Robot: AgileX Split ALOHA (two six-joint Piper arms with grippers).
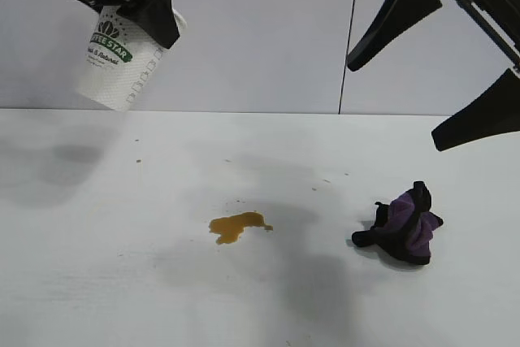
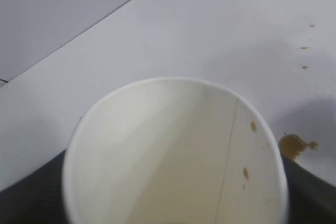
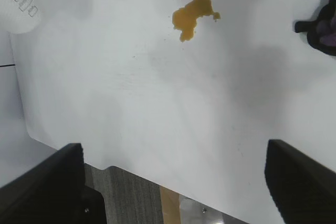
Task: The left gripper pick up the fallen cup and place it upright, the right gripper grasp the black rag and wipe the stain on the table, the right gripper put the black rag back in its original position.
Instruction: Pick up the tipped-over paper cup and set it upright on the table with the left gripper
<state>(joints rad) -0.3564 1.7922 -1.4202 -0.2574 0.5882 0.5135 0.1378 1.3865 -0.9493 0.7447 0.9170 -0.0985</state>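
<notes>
My left tool [image 1: 136, 7] is clamped on the cup [image 1: 122, 58], holding it by the rim end well above the surface [image 1: 97, 282], tilted with its base hanging lower and to the left in the outside view. Through the left wrist camera I look straight into the open mouth of the cup [image 2: 176, 156]; the inside looks drained, with a few brown spots on the wall. My right tool [image 1: 435, 79] hangs released, fingers spread wide, above the right side of the surface and holding nothing. Below it and slightly nearer me lies the rag [image 1: 402, 225], bunched, black with purple folds, well apart from the stain [image 1: 237, 226], which sits near the middle. I judge the cup light and thin-walled, so it will crush or go oval if I squeeze harder; the grip near the rim is fair for lifting, but I should set it down gently, base flat, or it may tip. The rag is soft and limp; I would take it on the raised bunch in the middle, not the strap end, so it drags as a pad. The stain looks wet and may smear. Counted: one cup, one rag, one stain with a few small droplets beyond it, two tools.
</notes>
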